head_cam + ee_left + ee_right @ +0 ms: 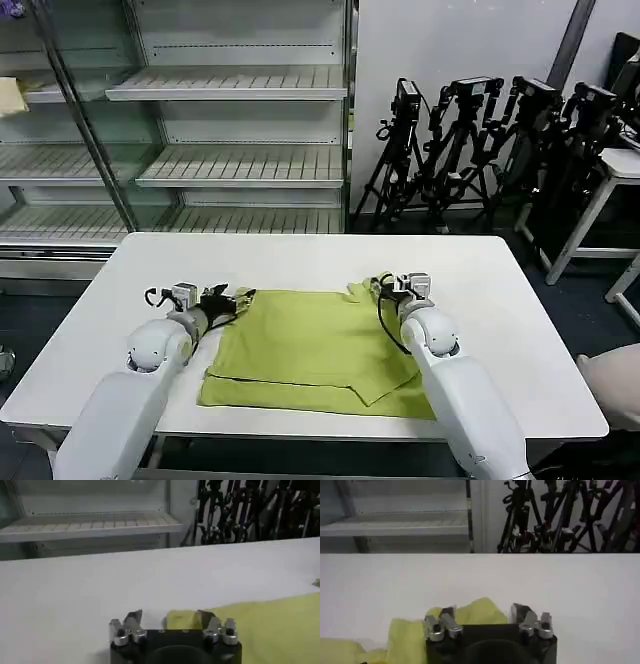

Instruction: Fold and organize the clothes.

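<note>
White tabletop (500, 300) carrying one lime T-shirt (310, 350)

The T-shirt lies partly folded and flat on the tabletop's near half, its front hem close to the near edge; bare white surface surrounds the T-shirt on the far side and both flanks.

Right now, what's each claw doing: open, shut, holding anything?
Left claw: open, straddling the far left corner of the T-shirt, not gripping it.
Right claw: open, straddling the T-shirt's far right corner, not gripping.
</note>
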